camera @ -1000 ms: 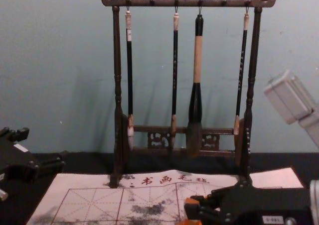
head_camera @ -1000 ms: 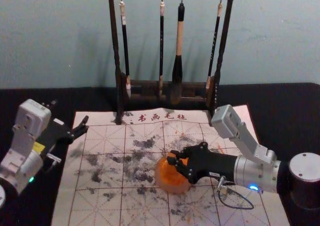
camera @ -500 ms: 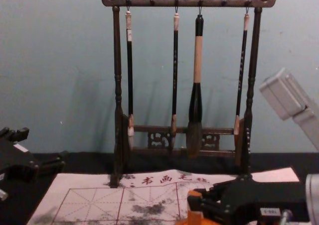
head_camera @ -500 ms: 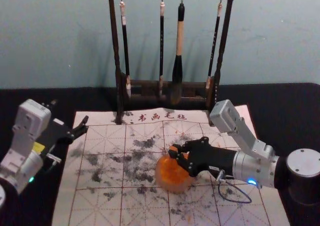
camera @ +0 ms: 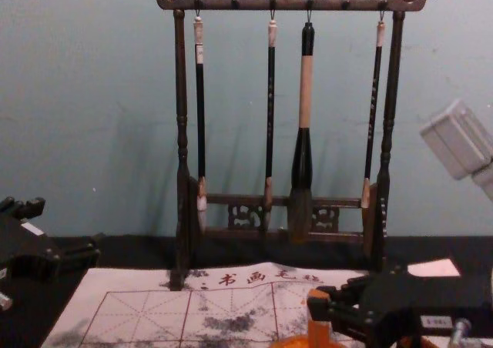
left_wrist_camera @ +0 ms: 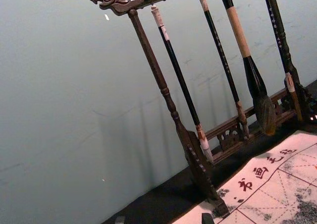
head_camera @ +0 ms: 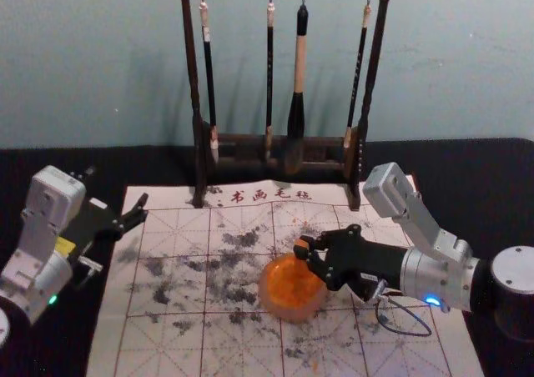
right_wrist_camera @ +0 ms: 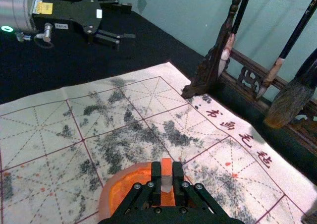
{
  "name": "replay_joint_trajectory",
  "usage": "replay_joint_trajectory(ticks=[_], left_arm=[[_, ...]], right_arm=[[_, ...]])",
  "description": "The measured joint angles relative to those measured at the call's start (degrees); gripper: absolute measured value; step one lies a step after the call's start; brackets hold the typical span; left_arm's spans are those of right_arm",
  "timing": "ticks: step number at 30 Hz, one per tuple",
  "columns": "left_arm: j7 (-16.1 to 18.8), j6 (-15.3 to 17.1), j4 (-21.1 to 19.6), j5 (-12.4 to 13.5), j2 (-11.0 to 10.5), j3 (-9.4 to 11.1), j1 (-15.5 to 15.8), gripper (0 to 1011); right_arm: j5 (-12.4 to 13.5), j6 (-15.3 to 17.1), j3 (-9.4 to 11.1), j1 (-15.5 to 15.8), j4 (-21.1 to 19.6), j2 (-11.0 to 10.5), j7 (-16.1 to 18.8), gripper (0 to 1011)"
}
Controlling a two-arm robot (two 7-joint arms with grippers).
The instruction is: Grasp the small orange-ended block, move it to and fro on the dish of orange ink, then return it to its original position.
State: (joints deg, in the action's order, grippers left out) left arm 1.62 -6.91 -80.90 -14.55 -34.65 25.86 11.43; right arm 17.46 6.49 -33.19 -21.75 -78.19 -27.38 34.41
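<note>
At the left edge of the head view, the black left gripper (camera: 65,229) is held parked with its fingers spread wide and nothing between them. To its right, the pale grid-lined mat stained with black ink (head_camera: 171,335) is spread over the lower middle. Above it, at upper centre, four long-handled brushes (head_camera: 269,77) are hung from the dark carved wooden rack (head_camera: 192,77).

At lower centre, the round translucent dish of orange ink (head_camera: 289,314) is set on the mat. By its upper right rim, the small block with an orange end and a pale grey middle (right_wrist_camera: 166,167) is held by the black right gripper (right_wrist_camera: 166,179), which is reached in from the right; its fingers are closed in on the block's sides, with only the block's width left between them. Whether the ink is touched by the block's lower end cannot be told.

The inking strokes seem to be in hand. They are best made short and level, with the block kept upright and the lower end brought back over the ink rather than onto the rim. Pressure should be kept light, since the block could be twisted in the grip or the dish pushed along the mat. Before the return, a brief pause over the dish would let drips be caught.
</note>
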Motion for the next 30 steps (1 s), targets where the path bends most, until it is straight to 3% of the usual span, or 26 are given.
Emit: replay_joint_trajectory(ticks=[15,30], left_arm=[[0.0,0.0,0.0,0.0,0.0,0.0,0.0,1001],[0.0,0.0,0.0,0.0,0.0,0.0,0.0,1001]], right_arm=[[1.0,0.3,-0.2,2.7,-4.8,-3.1,2.3,92],[0.3,0.1,-2.6,0.4,-3.4,-1.2,3.0,92]])
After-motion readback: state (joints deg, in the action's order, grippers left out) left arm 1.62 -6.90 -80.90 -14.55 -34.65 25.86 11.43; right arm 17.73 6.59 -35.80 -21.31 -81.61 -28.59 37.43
